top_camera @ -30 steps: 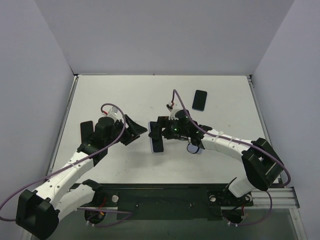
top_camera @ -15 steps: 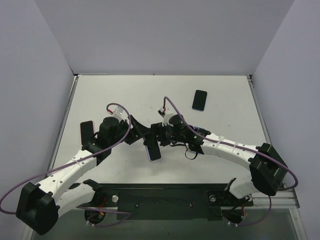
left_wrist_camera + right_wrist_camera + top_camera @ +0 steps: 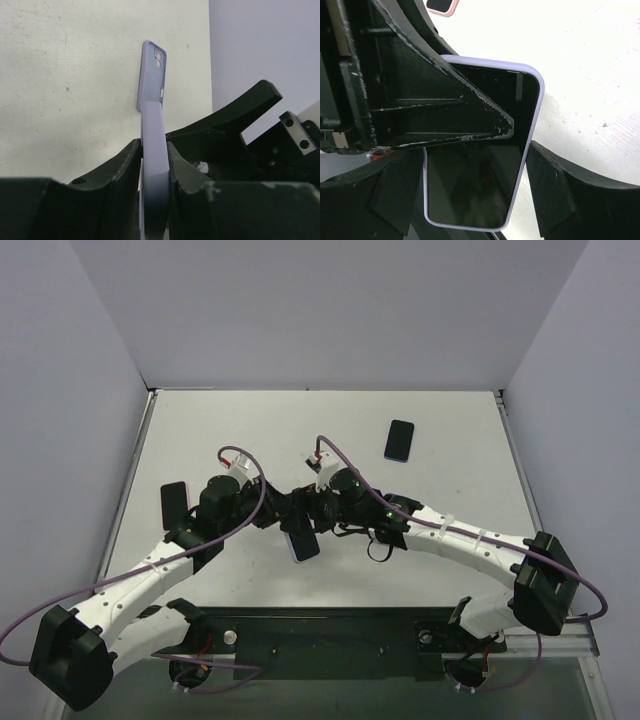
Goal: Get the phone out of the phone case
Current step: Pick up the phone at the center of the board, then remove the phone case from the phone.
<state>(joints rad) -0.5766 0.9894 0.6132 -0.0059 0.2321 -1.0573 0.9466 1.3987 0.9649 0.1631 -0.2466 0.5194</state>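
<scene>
The phone (image 3: 303, 542), dark screen in a lavender phone case (image 3: 532, 115), hangs above the table's middle between both arms. My right gripper (image 3: 477, 165) is shut across its width, one finger on each long side of the case. My left gripper (image 3: 154, 145) has come in from the left and is shut on the phone's flat faces. In the left wrist view the case's edge (image 3: 154, 125) is pinched between the two black fingers (image 3: 122, 170). In the right wrist view one left finger (image 3: 445, 110) lies across the upper screen.
A dark phone (image 3: 400, 440) lies at the back right of the table. Another dark phone (image 3: 172, 502) sits beside the left arm, its pink rim (image 3: 442, 5) showing in the right wrist view. A separate lavender case (image 3: 151, 75) with camera cut-outs lies beyond the left fingers.
The left gripper has moved right to the phone and closed on its faces. The right arm has carried the phone slightly left and toward the front, still gripping it.
</scene>
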